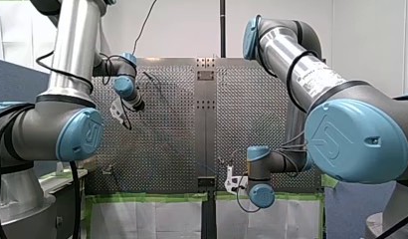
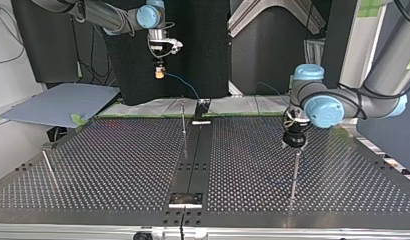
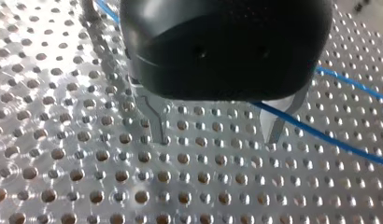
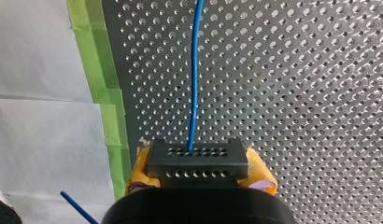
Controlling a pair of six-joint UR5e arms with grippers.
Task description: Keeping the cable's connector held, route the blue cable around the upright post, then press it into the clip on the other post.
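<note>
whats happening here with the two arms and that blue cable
The right hand is shut on the dark connector, up at the edge of the perforated table, with the blue cable trailing from it. The left hand is open beside an upright post, the cable running past one of its fingers.

Bright even light, glare spots on perforated table [image 3: 63, 154], soft shadows
</note>
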